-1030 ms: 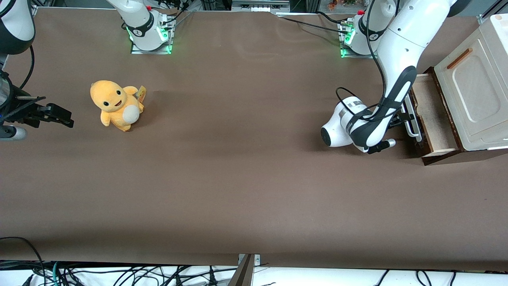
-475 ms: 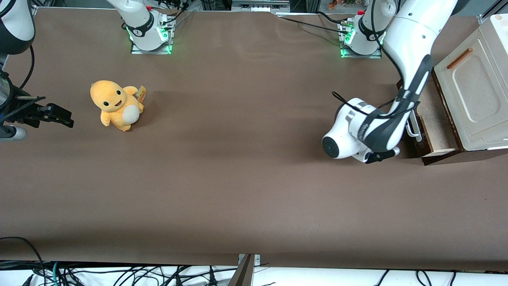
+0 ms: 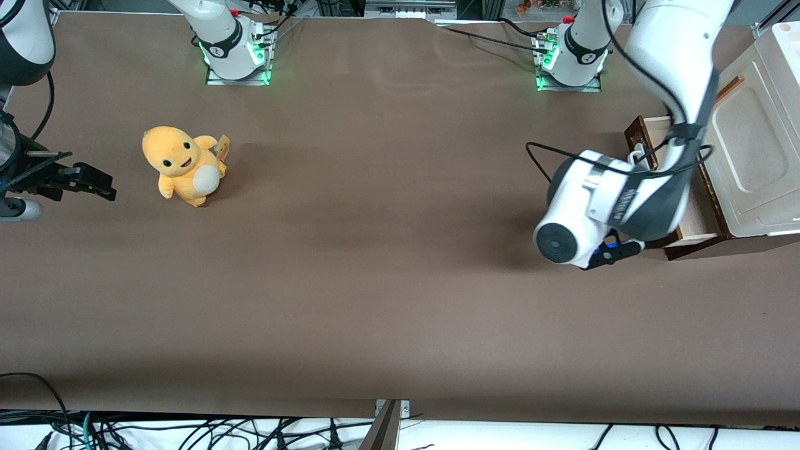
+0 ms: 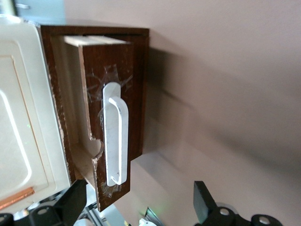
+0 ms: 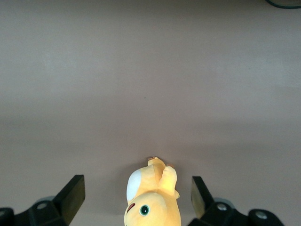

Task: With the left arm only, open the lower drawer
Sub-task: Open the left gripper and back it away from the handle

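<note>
The lower drawer (image 3: 699,232) stands pulled out of the cream cabinet (image 3: 753,150), showing its pale tan inside. Its dark brown front (image 4: 113,70) carries the white loop handle (image 4: 115,136), also seen as the handle (image 3: 636,152) in the front view. The left arm's white wrist (image 3: 600,203) hangs above the table in front of the drawer and covers much of it. My gripper (image 4: 138,203) is open and faces the drawer front from a short distance. Nothing is between its black fingers (image 4: 74,199), and they are clear of the handle.
A cream panel (image 4: 19,132) with a thin orange-brown handle (image 3: 725,91) sits above the drawer. A yellow plush toy (image 3: 184,165) lies toward the parked arm's end of the table. Two arm bases (image 3: 237,53) stand along the table's edge farthest from the front camera.
The left arm's wrist has risen and backed away from the drawer handle, a little nearer the front camera. The drawer stays pulled out.
</note>
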Tool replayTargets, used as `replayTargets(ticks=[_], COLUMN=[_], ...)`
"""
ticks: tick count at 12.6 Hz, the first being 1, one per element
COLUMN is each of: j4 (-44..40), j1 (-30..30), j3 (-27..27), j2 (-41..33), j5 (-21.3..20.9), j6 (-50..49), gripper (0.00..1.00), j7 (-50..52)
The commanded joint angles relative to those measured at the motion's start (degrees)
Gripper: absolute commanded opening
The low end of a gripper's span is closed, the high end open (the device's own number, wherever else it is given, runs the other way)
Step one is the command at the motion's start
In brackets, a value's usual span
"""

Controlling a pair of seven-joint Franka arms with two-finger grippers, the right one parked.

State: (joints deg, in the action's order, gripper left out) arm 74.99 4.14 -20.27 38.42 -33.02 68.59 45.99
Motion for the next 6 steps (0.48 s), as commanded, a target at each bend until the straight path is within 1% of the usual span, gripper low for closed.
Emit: replayTargets(ticks=[1,2,4,6], j4=[-5.80,-7.65,-8.80,-12.74], j1=[-1.41,-2.20,-3.52,-5.45], j3=[0.23,0.31,0.40,0.93], j2=[-0.54,-1.23,-3.17,-3.35], j5=[4.17,5.76,7.61,10.85], j6=[-1.87,-2.31,-2.23,-2.23], gripper=[1.00,1.00,1.00,1.00], j7=[-6.60,-8.88,-13.80,-18.73])
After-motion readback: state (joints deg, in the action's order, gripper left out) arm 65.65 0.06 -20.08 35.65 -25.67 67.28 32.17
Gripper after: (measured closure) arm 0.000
